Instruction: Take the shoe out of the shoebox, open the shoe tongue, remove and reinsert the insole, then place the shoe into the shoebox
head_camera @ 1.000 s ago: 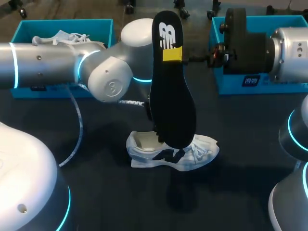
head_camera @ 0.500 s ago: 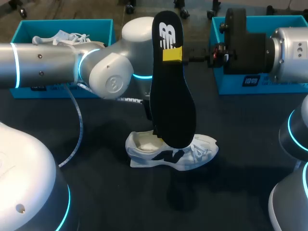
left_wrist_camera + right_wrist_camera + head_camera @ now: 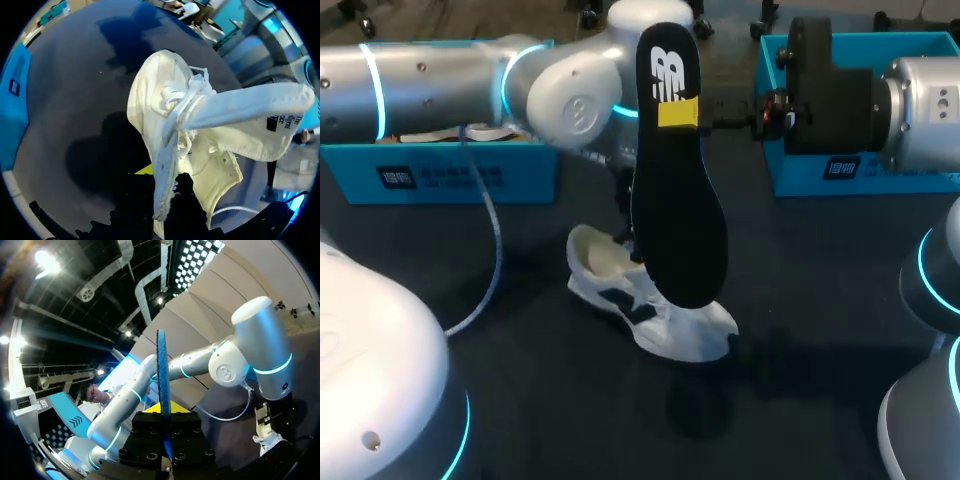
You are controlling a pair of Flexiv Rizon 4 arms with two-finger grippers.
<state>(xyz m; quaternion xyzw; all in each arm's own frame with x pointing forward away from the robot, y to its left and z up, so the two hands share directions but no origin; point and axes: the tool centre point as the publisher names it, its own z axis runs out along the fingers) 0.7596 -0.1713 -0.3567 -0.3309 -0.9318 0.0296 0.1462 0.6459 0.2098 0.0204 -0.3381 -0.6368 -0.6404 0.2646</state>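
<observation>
**Step in hand.** The insole is out of the shoe, so the step judged in hand is reinsertion.

**Right arm.** The right pincer is closed on the insole near its heel end. It holds the insole upright above the middle of the desk. In the right wrist view the insole shows edge-on between the fingers.

**Left arm.** The left pincer is clamped on the shoe's collar wall, which runs down between its fingers.

**Shoe.** The shoe lies at 6 o'clock from the insole, heel toward 10 o'clock and toe toward 4 o'clock. The tongue is pulled well out of the opening, and the laces lie loose.

**Boxes.** The left box stands at 10 o'clock on the desk. The right box stands at 2 o'clock. Both are apart from the shoe.

**Next move, as judged.**
- The insole must tip from upright to line up with the shoe's length, then enter toe-first under the tongue.
- The left pincer needs to keep the shoe steady with the opening clear.
- A snag on the tongue or laces is the likely fault.

**Not verifiable.**
- In the head view the insole covers the shoe's middle and the left pincer's fingers.
- Whether the heel is lifted off the desk cannot be told.
- The arms hide most of both boxes' insides.
- In the left wrist view only a sliver of one yellow tip shows.
</observation>
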